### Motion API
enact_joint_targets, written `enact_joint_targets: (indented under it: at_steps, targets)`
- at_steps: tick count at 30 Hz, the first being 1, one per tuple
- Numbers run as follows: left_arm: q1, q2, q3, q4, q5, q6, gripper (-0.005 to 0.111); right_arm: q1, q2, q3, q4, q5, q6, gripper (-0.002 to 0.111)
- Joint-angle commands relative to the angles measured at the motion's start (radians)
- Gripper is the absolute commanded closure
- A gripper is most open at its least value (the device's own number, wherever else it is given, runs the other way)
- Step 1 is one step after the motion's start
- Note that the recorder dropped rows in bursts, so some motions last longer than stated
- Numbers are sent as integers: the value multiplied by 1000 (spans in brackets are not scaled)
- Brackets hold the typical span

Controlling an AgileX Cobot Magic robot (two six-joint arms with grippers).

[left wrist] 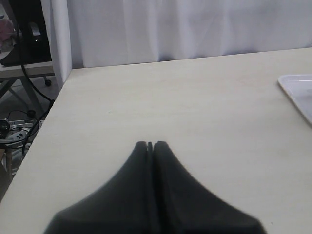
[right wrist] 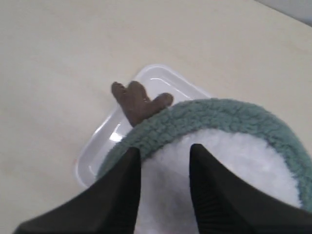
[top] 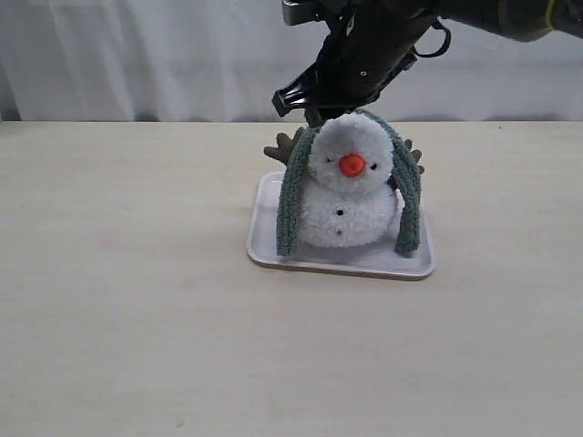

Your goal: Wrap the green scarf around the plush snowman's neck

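Note:
The plush snowman (top: 351, 196) sits upright on a white tray (top: 264, 248), orange nose facing the exterior view. The green scarf (top: 291, 200) arches over the back of its head, and its two ends hang down either side of the body to the tray. The neck crease (top: 351, 185) is bare at the front. My right gripper (top: 314, 116) is just behind the head. In the right wrist view this gripper (right wrist: 165, 148) is open, fingers apart over white plush (right wrist: 243, 156), with the scarf (right wrist: 204, 117) just past the tips. My left gripper (left wrist: 150, 144) is shut and empty over bare table.
A brown branch arm (right wrist: 139, 102) sticks out over the tray's rim (right wrist: 97, 146). A corner of the tray (left wrist: 297, 90) shows in the left wrist view. A white curtain (top: 137, 55) hangs behind the table's far edge. Cables and a shelf (left wrist: 19, 53) lie beyond the table's side.

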Motion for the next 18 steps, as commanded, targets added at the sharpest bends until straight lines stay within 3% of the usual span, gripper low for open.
enact_joint_targets:
  at_steps: [1,4,7,9,12,18]
  targets:
    - [-3,-2,2,-7,-11,1,107,9,4,2,114,12,-103,73]
    - [-3,-2,2,-7,-11,1,107,57,31,2,14,-9,-74,73]
    - [-3,-2,2,-7,-11,1,107,103,76,2,-269,-22,179,74]
    - [-3,-2,2,-7,-11,1,107,108,98,2,-339,-20,218,84]
    - [-3,-2,2,-7,-11,1,107,108,125,2,-339,-42,210,102]
    - [-3,-2,2,-7,-11,1,107,113,163,2,-266,-20,132,104]
